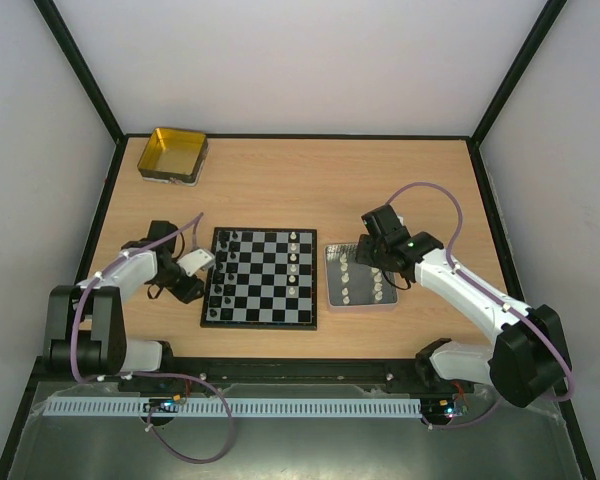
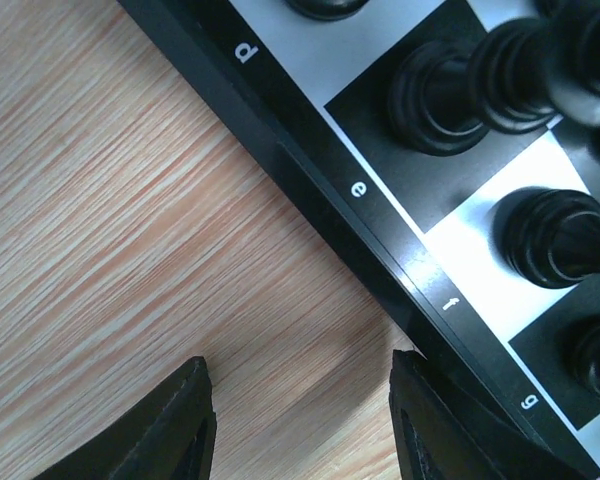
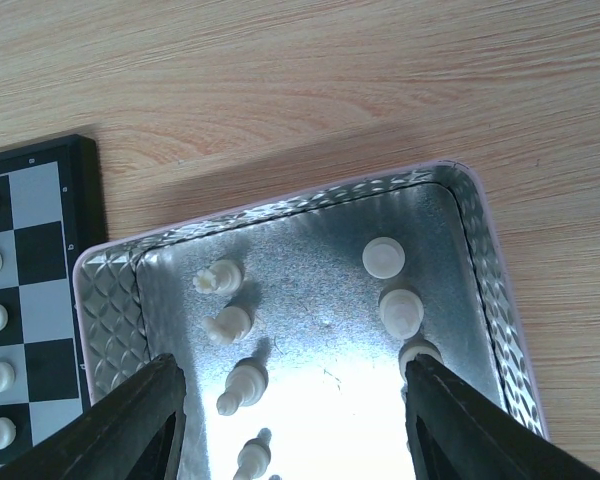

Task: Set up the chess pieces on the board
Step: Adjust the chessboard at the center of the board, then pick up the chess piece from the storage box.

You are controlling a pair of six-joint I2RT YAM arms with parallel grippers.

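The board (image 1: 260,322) lies mid-table. Black chess pieces (image 1: 223,270) fill its left columns and white ones (image 1: 294,262) stand down its right side. My left gripper (image 1: 202,262) hovers at the board's left edge. In the left wrist view it (image 2: 298,420) is open over bare wood, with its right finger (image 2: 430,420) against the board's border (image 2: 380,215) and black pieces (image 2: 545,235) just beyond. My right gripper (image 3: 295,420) is open above the silver tray (image 3: 110,300), with several white pieces (image 3: 242,385) standing or lying below its fingers.
A yellow square tin (image 1: 173,155) sits at the back left corner. The tray (image 1: 363,307) rests right beside the board's right edge (image 3: 40,200). Black frame rails border the table on all sides.
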